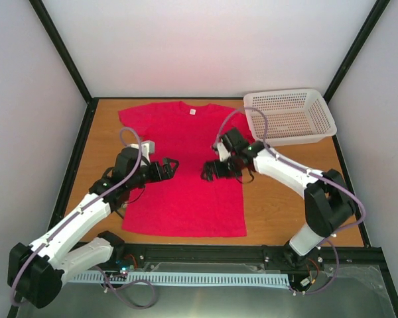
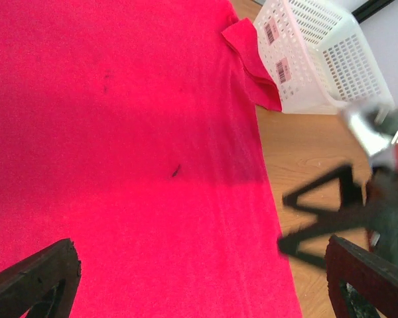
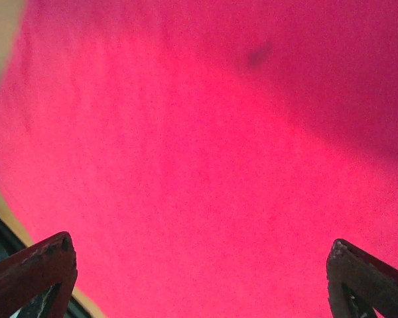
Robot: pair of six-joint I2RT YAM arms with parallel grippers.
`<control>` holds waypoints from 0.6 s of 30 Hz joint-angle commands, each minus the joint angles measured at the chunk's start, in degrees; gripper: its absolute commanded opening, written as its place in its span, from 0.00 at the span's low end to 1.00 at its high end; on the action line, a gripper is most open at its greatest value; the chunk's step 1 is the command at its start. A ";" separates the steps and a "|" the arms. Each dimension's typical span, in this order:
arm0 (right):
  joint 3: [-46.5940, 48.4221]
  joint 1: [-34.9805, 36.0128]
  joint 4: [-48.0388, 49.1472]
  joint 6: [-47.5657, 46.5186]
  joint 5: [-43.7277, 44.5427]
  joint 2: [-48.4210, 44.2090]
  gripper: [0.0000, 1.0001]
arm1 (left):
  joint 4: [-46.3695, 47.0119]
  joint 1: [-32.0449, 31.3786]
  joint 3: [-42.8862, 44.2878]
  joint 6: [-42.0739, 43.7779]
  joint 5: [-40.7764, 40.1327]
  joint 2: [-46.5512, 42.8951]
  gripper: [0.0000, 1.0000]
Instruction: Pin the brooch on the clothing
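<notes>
The crimson-red T-shirt (image 1: pixel 186 172) lies spread flat on the wooden table, with a small white label at its neck. My left gripper (image 1: pixel 171 165) hovers open over the shirt's left middle, with nothing between its jaws. My right gripper (image 1: pixel 209 173) hovers open over the shirt's right middle, also empty, facing the left one. The left wrist view shows red cloth (image 2: pixel 119 132) between my wide-apart fingers, with the right gripper blurred at the right edge. The right wrist view is filled with red cloth (image 3: pixel 199 152). The brooch is partly in view at the shirt's left edge, under my left arm.
A white perforated basket (image 1: pixel 322 126) stands at the back right, beside the shirt's right sleeve; it also shows in the left wrist view (image 2: pixel 331 59). Bare wood (image 1: pixel 285 212) lies right of the shirt. Black frame rails border the table.
</notes>
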 commanded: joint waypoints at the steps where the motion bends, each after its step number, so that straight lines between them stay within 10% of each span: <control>1: -12.14 3.71 5.19 6.72 -0.37 -7.42 1.00 | -0.81 -0.47 -0.10 -2.45 -1.05 -3.05 1.00; 18: -35.10 1.14 11.49 15.41 10.96 -9.50 1.00 | -0.11 -0.47 0.00 -2.91 -0.50 -0.26 1.00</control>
